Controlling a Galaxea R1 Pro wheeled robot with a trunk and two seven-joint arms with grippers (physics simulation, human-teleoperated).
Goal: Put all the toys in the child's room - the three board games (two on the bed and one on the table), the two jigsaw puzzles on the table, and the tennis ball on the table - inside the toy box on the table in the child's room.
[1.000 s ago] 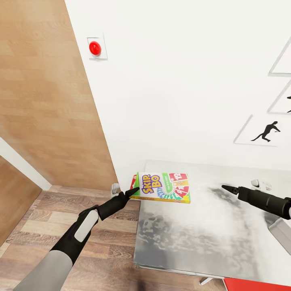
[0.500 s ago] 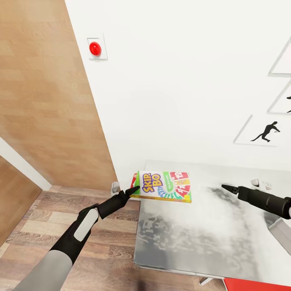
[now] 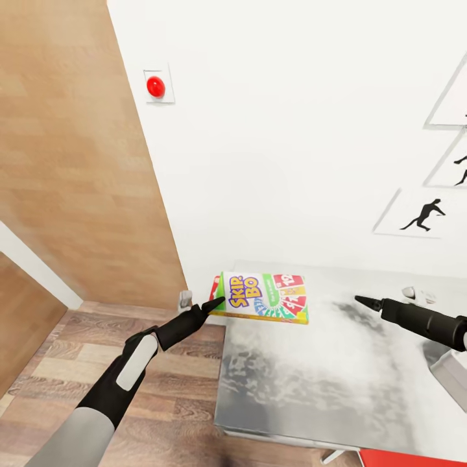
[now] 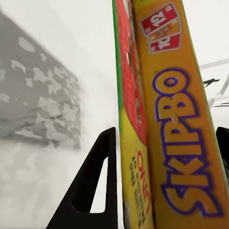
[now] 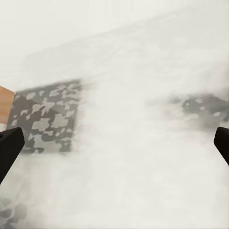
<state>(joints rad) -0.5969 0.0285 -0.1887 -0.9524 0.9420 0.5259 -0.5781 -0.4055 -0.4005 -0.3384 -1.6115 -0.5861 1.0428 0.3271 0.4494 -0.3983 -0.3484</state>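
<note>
Bare table top (image 3: 311, 383) between grippers — open passage | wall (image 3: 292, 162) bounds far edge | board game (image 3: 263, 297) overhangs corner

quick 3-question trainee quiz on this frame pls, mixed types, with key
1. True or false: the left gripper holds the Skip-Bo box.
2. Where is the right gripper? A) clamped on the box B) open, holding nothing, above the table C) pressing the red button
3. Fill in: the wall pictures show black ____ figures.

Key: 1 true, its fingers flank the box's edge in the left wrist view. 2 B. 3 sports silhouette.
</note>
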